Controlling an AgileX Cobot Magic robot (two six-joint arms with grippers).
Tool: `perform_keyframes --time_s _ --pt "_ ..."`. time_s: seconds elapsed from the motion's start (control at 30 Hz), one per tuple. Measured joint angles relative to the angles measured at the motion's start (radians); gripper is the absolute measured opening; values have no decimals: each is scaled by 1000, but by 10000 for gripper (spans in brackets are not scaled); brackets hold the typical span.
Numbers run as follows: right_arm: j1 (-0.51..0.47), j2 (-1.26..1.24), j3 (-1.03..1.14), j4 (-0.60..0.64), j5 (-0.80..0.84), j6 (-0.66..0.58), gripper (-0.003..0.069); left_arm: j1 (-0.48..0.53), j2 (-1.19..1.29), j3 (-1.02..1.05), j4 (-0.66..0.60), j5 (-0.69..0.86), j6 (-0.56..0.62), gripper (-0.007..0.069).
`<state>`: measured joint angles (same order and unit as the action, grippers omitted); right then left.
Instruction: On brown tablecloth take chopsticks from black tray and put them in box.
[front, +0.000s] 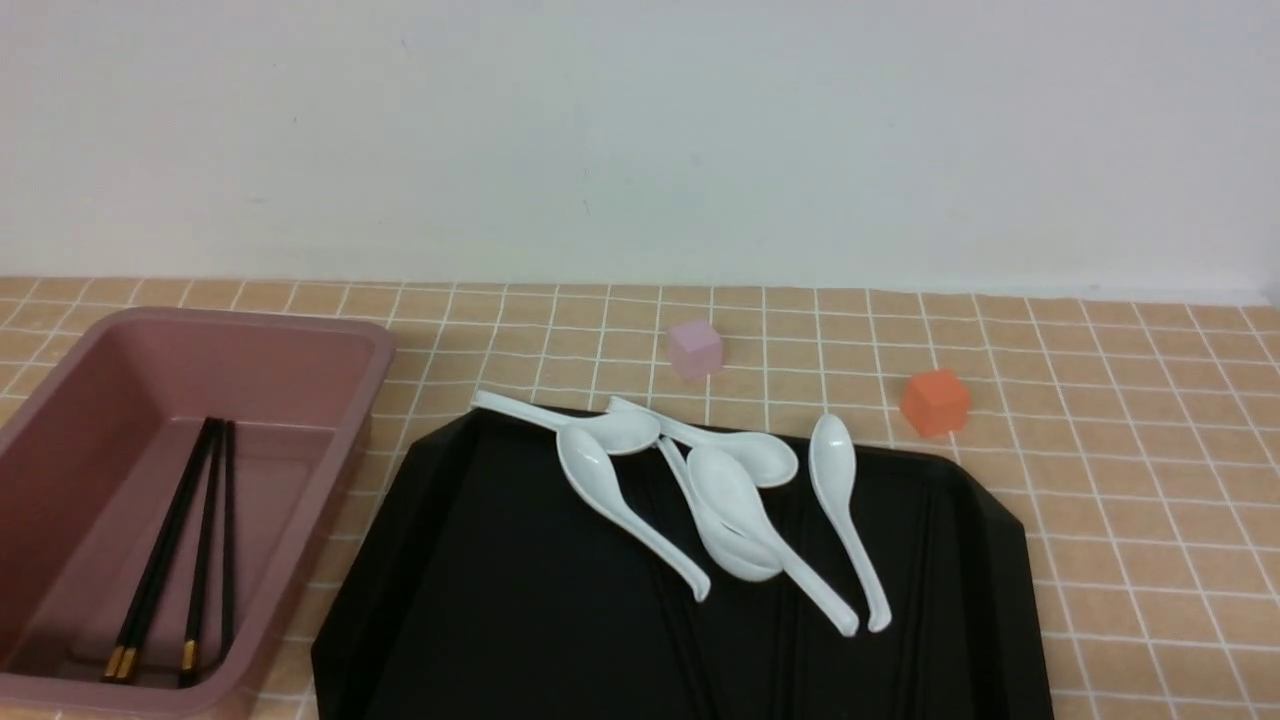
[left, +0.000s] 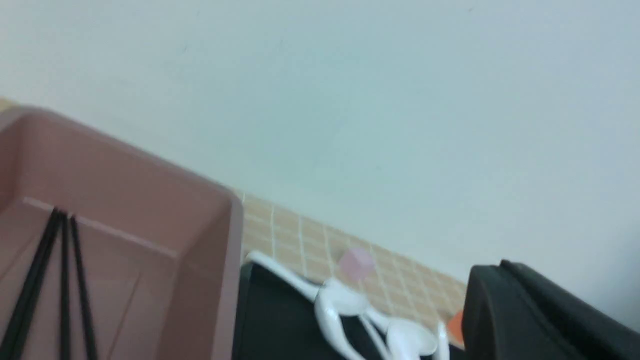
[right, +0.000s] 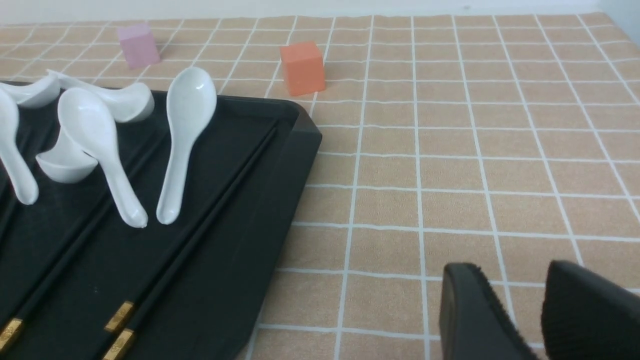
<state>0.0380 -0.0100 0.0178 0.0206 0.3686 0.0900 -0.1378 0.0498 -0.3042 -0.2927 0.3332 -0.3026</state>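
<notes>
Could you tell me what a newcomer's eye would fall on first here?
Probably the white spoons, loosely scattered over the far part of the black tray. Next, perhaps, the pink box to the tray's left, with dark chopsticks inside, then the orange cube beyond the tray's far right corner.

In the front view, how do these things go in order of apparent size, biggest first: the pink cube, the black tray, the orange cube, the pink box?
1. Black tray
2. Pink box
3. Orange cube and pink cube: nearly alike; the orange stands nearer the camera, so I leave them unranked.
</notes>
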Motion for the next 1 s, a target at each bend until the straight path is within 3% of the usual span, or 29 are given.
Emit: perform_keyframes --time_s 0.6,1.0 --pt "0 0 0 0 0 0 240 0 238 25 173 10 0 -13" --pt "0 0 0 0 0 0 240 0 -47 321 252 -39 0 -12"
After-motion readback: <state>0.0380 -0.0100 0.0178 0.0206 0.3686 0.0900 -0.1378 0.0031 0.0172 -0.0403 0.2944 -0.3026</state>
